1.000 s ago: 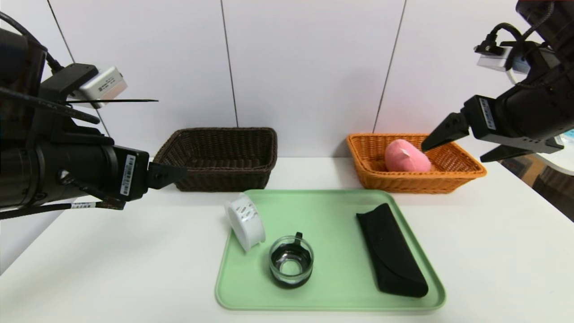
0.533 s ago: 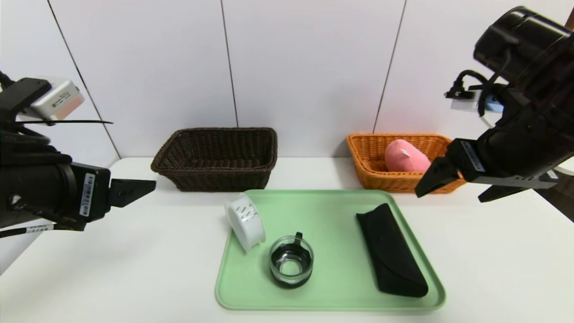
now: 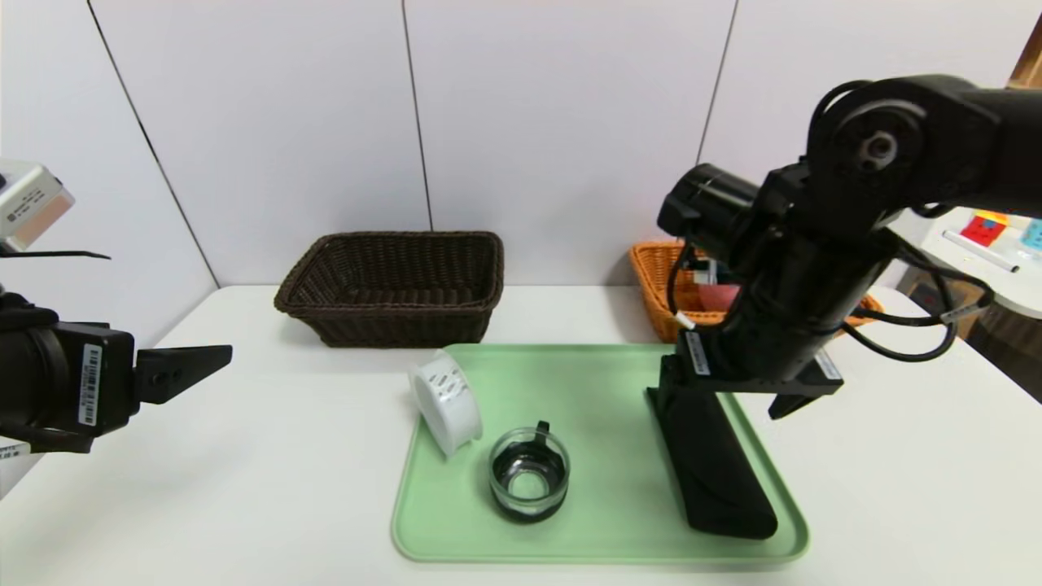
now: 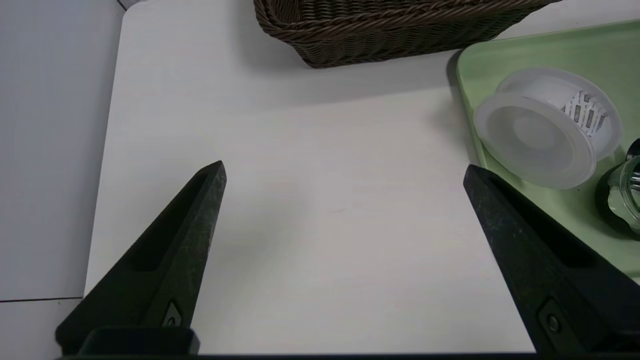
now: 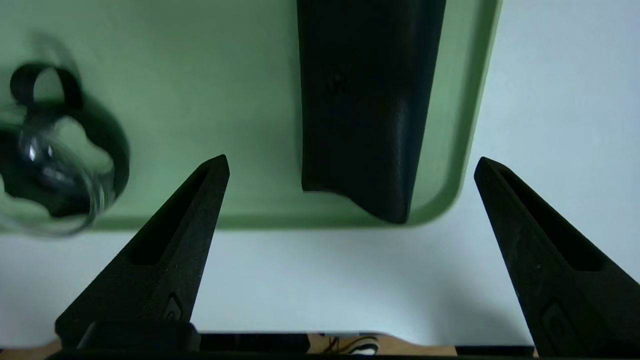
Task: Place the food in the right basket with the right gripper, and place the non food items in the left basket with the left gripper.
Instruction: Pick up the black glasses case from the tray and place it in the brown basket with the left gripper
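Three non-food things lie on the green tray (image 3: 602,382) at lower centre of the head view. The long black case (image 3: 715,472) runs its long axis from the tray's middle right toward the lower right corner. The white spool (image 3: 446,402) stands tilted on its edge at the tray's left rim, and the glass cup (image 3: 528,485) sits upright just beside it, handle toward the back. Above the case's upper end hangs the right end effector (image 5: 350,165), pointing steeply down, fingers spread wide and empty. At the left edge, over the counter (image 3: 269,456), the left end effector (image 4: 345,172) is also wide open, holding nothing. Behind stand the dark basket (image 3: 395,286) and the orange basket (image 3: 661,285), the latter mostly hidden by the right arm.
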Controlling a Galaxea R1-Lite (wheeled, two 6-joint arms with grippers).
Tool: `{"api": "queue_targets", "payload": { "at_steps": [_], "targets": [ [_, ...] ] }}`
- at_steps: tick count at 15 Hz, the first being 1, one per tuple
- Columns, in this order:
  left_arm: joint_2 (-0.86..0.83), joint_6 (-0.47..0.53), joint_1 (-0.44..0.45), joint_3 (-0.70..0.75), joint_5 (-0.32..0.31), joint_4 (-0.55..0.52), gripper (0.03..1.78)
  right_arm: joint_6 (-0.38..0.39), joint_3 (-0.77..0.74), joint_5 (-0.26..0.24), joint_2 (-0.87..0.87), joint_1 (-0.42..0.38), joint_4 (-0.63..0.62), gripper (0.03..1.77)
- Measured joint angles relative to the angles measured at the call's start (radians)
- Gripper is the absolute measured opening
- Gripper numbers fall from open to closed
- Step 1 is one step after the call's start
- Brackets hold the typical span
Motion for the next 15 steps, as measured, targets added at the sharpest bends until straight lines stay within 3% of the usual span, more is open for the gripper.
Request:
{"api": "queue_targets", "payload": {
  "at_steps": [3, 10, 15],
  "targets": [
    [-0.002, 0.001, 0.001, -0.003, -0.002, -0.001, 1.69, 0.008, 0.031, -0.026, 0.054, 0.020, -0.029, 1.70],
    [0.003, 0.001, -0.001, -0.021, -0.003, -0.002, 1.69, 0.009, 0.154, -0.020, 0.053, 0.017, -0.080, 1.70],
    [0.008, 0.001, -0.001, -0.032, -0.004, -0.001, 1.69, 0.011, 0.250, -0.017, 0.042, 0.005, -0.194, 1.70]
  ]
}}
